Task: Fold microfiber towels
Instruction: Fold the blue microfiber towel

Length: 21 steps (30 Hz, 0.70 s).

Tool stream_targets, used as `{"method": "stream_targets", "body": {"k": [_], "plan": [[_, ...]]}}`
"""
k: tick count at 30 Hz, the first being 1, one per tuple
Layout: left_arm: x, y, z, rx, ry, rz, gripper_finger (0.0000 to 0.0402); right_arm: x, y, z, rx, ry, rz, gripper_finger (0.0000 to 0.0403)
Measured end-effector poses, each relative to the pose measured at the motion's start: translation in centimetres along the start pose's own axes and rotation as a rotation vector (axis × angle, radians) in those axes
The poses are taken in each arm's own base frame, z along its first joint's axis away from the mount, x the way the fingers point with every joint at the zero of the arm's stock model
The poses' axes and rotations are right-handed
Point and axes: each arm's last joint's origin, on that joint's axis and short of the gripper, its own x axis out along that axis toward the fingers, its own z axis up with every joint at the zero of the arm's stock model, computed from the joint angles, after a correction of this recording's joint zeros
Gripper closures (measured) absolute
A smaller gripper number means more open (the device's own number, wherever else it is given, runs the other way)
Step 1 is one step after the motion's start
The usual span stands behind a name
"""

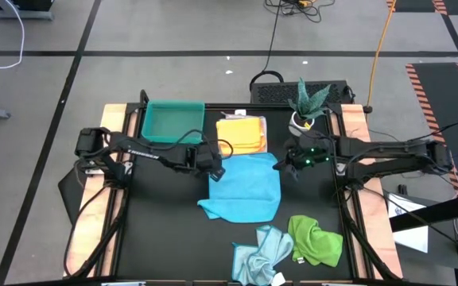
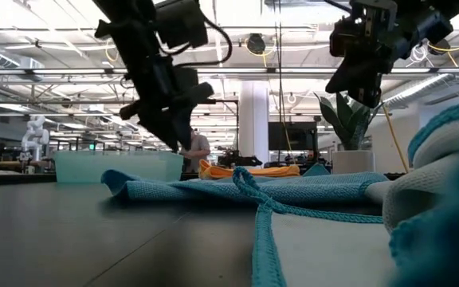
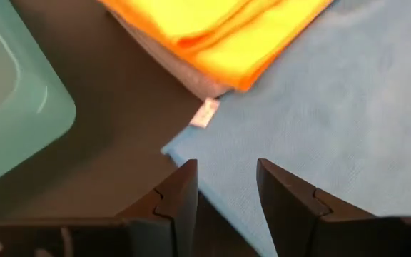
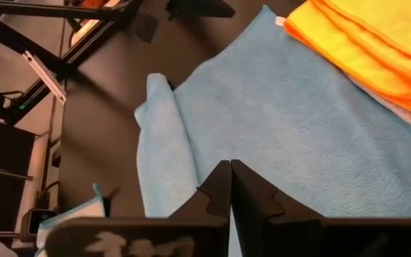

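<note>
From above, the bright blue towel (image 1: 243,188) lies spread at the middle of the table (image 1: 165,238), touching the folded yellow-orange towel (image 1: 242,133) behind it. The teal tray (image 1: 172,121) sits beside the yellow-orange towel. The left end effector (image 1: 214,168) hovers at the blue towel's left rear corner, the right end effector (image 1: 284,164) at its right rear corner. The pale blue towel (image 1: 261,254) and green towel (image 1: 316,240) lie crumpled in front of the blue towel.

From table height, both end effectors hang above the blue towel.

The left wrist camera shows its fingers (image 3: 180,196) partly apart, empty, over the blue towel's corner beside a white tag (image 3: 205,113).

The right wrist camera shows its fingers (image 4: 218,193) pressed together, empty, over the blue towel.
</note>
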Motion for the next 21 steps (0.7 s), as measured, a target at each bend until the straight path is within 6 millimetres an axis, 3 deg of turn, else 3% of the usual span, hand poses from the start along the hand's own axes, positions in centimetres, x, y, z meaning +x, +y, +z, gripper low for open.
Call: {"method": "stream_targets", "body": {"k": [8, 11, 16, 21], "plan": [[0.9, 0.3, -1.0, 0.027, 0.032, 0.021, 0.0262, -0.1, 0.4, 0.6, -0.012, -0.066, 0.037, 0.0403], [1.9, 0.1, -1.4, 0.046, 0.060, 0.024, 0.0297, -0.1, 0.5, 0.9, -0.019, -0.103, 0.033, 0.0403], [3.8, -0.8, -2.1, 0.106, 0.117, -0.055, 0.0387, -0.1, 0.5, 0.9, -0.006, -0.116, 0.015, 0.0403], [4.3, -0.4, -2.5, 0.130, 0.154, 0.011, 0.0395, -0.1, 0.5, 0.9, 0.016, -0.117, 0.014, 0.0403]]}}
